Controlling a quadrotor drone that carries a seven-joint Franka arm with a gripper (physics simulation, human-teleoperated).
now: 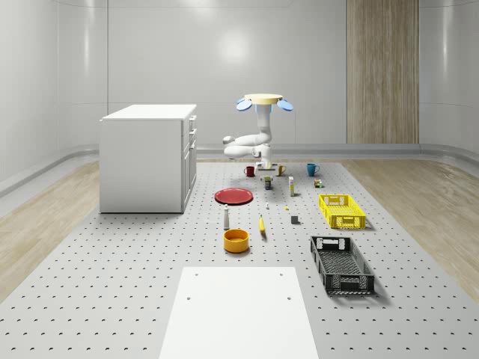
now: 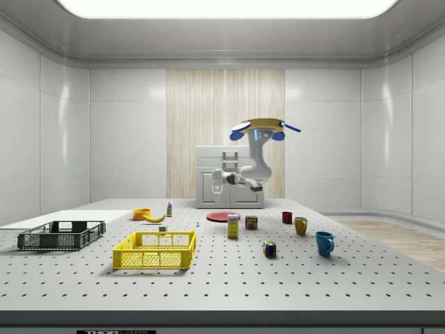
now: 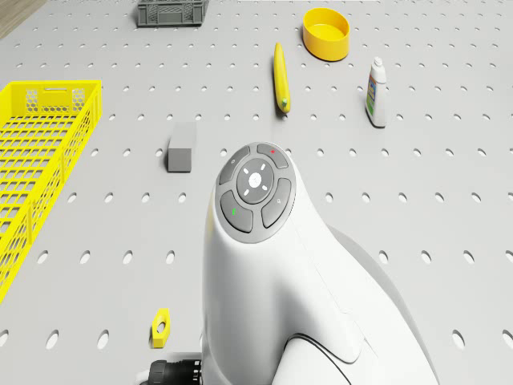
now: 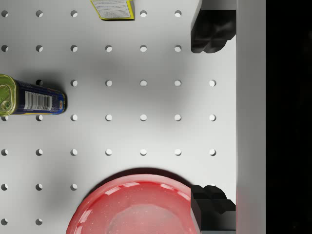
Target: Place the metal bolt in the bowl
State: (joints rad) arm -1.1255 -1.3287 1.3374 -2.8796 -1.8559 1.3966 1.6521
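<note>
The orange-yellow bowl (image 1: 236, 240) (image 2: 142, 214) (image 3: 326, 34) stands near the front of the perforated table. A dark ridged piece, part of my own arm, shows beside a yellow nut (image 3: 161, 327). The drone (image 1: 264, 101) (image 2: 264, 127) hovers over the far part of the table, with the arm folded beneath it. In the wrist view my gripper (image 4: 213, 119) is open and empty, its black fingertips (image 4: 212, 31) wide apart. It hangs above bare table at the edge of the red plate (image 4: 131, 207), far from the bowl.
A blue can (image 4: 34, 97) and a yellow box (image 4: 114, 9) lie close to the gripper. A banana (image 3: 280, 80), white bottle (image 3: 376, 95) and grey block (image 3: 182, 152) lie towards the bowl. A yellow crate (image 1: 342, 210), black crate (image 1: 341, 263) and white cabinet (image 1: 148, 157) stand around.
</note>
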